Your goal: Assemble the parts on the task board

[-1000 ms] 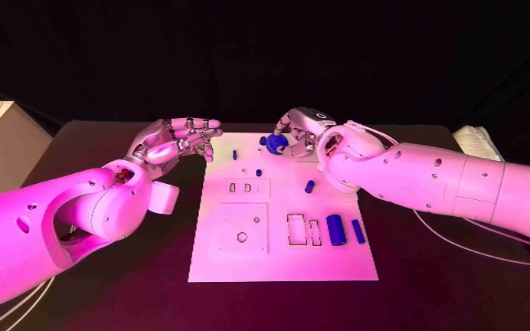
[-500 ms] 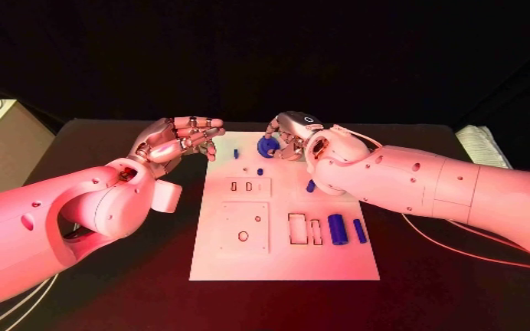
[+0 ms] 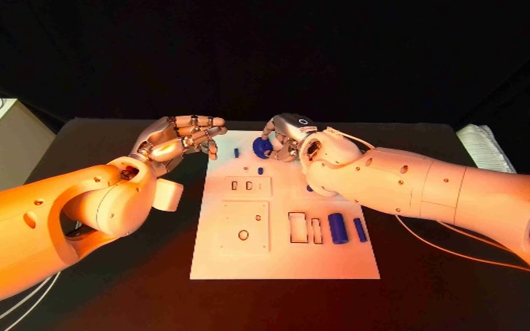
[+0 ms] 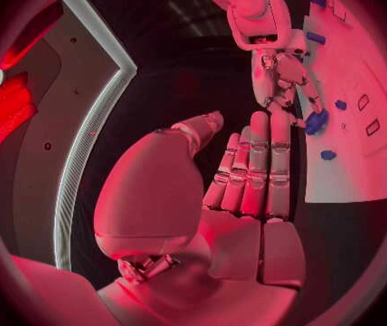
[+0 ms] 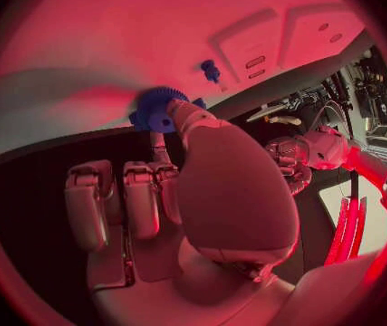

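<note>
Gear [image 3: 262, 145] sits pinched in our right hand [image 3: 289, 136] above the board [image 3: 332, 258], our left hand [image 3: 177, 139] curled, holding nothing.

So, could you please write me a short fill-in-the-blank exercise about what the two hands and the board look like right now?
1. The blue gear is held by the robot's ____ hand.
2. The left hand holds ____ and hovers beside the far left corner of the task board.
3. The two blue cylinders lie on the board's ____ side, near the right arm.
4. The colour of the task board is ____.

Missing words: right; nothing; right; white
</note>
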Action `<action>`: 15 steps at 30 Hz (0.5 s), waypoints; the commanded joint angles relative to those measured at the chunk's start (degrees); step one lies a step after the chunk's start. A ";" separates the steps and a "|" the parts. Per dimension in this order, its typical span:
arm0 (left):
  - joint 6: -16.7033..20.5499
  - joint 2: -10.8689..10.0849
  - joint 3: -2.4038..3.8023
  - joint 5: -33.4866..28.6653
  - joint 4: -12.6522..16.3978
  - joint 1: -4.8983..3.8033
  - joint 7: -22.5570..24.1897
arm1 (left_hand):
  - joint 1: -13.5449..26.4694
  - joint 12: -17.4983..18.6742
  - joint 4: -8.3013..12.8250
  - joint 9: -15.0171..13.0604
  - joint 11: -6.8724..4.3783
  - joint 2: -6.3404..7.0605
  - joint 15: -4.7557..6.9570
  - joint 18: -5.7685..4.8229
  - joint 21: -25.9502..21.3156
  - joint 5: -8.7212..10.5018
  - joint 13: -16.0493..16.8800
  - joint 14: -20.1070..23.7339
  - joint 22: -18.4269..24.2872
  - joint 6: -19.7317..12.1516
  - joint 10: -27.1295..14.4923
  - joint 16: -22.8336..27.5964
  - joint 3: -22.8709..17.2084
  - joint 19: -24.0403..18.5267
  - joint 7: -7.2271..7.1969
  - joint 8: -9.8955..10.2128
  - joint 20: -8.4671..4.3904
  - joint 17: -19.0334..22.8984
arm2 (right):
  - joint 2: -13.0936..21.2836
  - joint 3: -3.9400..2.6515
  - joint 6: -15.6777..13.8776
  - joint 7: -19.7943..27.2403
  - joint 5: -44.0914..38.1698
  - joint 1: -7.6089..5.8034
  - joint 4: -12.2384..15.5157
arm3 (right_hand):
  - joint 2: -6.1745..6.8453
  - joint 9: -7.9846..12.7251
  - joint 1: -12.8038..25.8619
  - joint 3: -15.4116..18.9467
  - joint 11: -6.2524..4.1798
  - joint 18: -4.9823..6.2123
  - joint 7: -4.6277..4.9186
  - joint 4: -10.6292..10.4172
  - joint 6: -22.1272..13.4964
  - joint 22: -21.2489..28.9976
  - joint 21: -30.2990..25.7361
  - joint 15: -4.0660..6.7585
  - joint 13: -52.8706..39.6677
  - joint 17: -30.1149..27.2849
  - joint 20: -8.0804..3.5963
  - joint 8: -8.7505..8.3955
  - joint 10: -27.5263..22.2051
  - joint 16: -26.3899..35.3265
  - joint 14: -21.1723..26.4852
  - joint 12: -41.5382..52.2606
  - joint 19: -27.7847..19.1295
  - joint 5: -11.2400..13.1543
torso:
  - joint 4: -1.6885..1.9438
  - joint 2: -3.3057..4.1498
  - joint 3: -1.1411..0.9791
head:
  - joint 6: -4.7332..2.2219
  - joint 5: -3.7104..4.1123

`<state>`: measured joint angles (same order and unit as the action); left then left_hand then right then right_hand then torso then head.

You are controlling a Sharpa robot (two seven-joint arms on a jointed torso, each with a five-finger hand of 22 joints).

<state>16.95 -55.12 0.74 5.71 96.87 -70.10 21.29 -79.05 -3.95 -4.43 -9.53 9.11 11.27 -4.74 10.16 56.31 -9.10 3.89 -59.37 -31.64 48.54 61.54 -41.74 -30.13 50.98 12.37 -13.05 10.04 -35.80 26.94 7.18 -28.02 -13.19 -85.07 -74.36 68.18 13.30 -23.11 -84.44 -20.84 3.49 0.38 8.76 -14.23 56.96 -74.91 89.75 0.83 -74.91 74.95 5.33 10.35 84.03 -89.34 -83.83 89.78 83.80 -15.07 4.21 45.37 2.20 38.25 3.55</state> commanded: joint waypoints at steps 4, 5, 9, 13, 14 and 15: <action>-0.91 0.11 0.04 0.23 0.10 -0.06 0.24 | 0.20 -0.35 0.07 -0.06 -0.01 -0.34 0.09 0.42 0.18 0.20 0.07 0.31 -0.06 -0.52 -0.29 -0.20 -0.31 -0.33 0.76 0.25 -0.04 -0.07 | -0.60 0.17 0.97 -0.37 -1.00 0.40 -0.79 | -0.35 -0.17 0.27 -0.28 -0.44 -0.38 -1.13 0.10 1.29 -15.09 0.25 0.37 -15.09 13.68 -0.40 0.09 5.97 -0.28 -5.87 0.22 6.20 -0.01 | -0.04 -0.04 0.00 | 0.06 -0.03; -0.93 0.10 0.04 0.23 0.10 -0.06 0.24 | 0.20 -0.35 0.07 -0.06 -0.01 -0.34 0.09 0.42 0.18 0.20 0.07 0.31 -0.06 -0.52 -0.29 -0.20 -0.31 -0.33 0.76 0.25 -0.04 -0.07 | -0.72 0.17 1.05 -0.35 -0.98 0.41 -0.90 | -0.29 -0.15 0.36 -0.32 -0.43 -0.38 -1.12 0.12 1.24 -15.09 0.25 0.37 -15.09 13.67 -0.41 0.05 5.97 -0.27 -5.87 0.22 6.20 0.07 | -0.04 -0.03 0.00 | 0.05 -0.03; -0.92 0.10 0.04 0.23 0.11 -0.06 0.24 | 0.25 -0.38 0.05 -0.10 -0.01 -0.33 0.08 0.42 0.29 0.21 0.08 0.38 -0.10 -0.51 -0.27 -0.32 -0.38 -0.41 0.75 0.23 -0.03 -0.06 | -1.11 0.17 1.57 -0.27 -0.82 0.50 -1.25 | -0.20 -0.12 0.52 -0.39 -0.41 -0.38 -1.08 0.15 1.13 -15.09 0.25 0.35 -15.09 13.63 -0.42 -0.03 5.97 -0.26 -5.86 0.22 6.20 0.20 | -0.02 -0.04 0.01 | 0.07 0.02; -0.89 0.09 0.04 0.23 0.10 -0.06 0.21 | 0.25 -0.38 0.05 -0.10 -0.01 -0.33 0.08 0.42 0.29 0.21 0.08 0.38 -0.10 -0.51 -0.27 -0.32 -0.38 -0.41 0.75 0.23 -0.03 -0.06 | -1.38 0.19 2.68 -0.11 -0.39 0.58 -1.61 | 0.46 0.15 1.94 -0.24 -0.11 -0.38 -0.72 -0.05 0.19 -15.09 0.25 0.10 -15.09 13.60 -0.28 -0.67 5.97 -0.25 -5.85 0.22 6.20 1.67 | -0.01 -0.03 0.00 | 0.11 0.01; -0.89 0.08 0.04 0.23 0.10 -0.06 0.21 | 0.25 -0.38 0.05 -0.10 -0.01 -0.33 0.08 0.42 0.29 0.21 0.08 0.38 -0.10 -0.51 -0.27 -0.32 -0.38 -0.41 0.75 0.23 -0.03 -0.06 | -1.40 0.20 2.88 -0.05 -0.23 0.59 -1.68 | 0.66 0.22 2.55 0.01 0.00 -0.38 -0.61 -0.22 -0.05 -15.09 0.25 -0.02 -15.09 13.53 -0.19 -0.85 5.97 -0.23 -5.84 0.22 6.20 2.40 | -0.02 -0.04 0.00 | 0.13 0.01; -0.89 0.08 0.04 0.23 0.10 -0.06 0.20 | 0.25 -0.38 0.05 -0.10 -0.01 -0.33 0.08 0.42 0.29 0.21 0.08 0.38 -0.10 -0.51 -0.27 -0.32 -0.38 -0.41 0.75 0.23 -0.03 -0.06 | -1.42 0.21 3.12 0.01 -0.02 0.60 -1.75 | 0.84 0.28 3.03 0.29 0.07 -0.38 -0.53 -0.37 -0.27 -15.09 0.25 -0.10 -15.09 13.46 -0.13 -1.00 5.97 -0.21 -5.82 0.22 6.20 2.63 | -0.02 -0.04 0.01 | 0.14 0.01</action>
<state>16.95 -55.13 0.74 5.72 96.88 -70.10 21.25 -79.05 -3.95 -4.43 -9.58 9.11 11.27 -4.74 10.16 56.30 -9.10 3.89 -59.37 -31.69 48.54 61.54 -41.72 -30.13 50.98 12.37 -13.05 10.04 -35.80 25.52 7.18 -27.69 -13.13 -85.29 -74.12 66.60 14.09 -23.03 -82.01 -20.89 3.49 0.38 8.27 -14.20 57.18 -74.95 89.75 0.83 -74.91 74.93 5.12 9.57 84.03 -89.34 -83.84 89.78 84.01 -12.81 4.18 45.34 2.20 38.33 3.55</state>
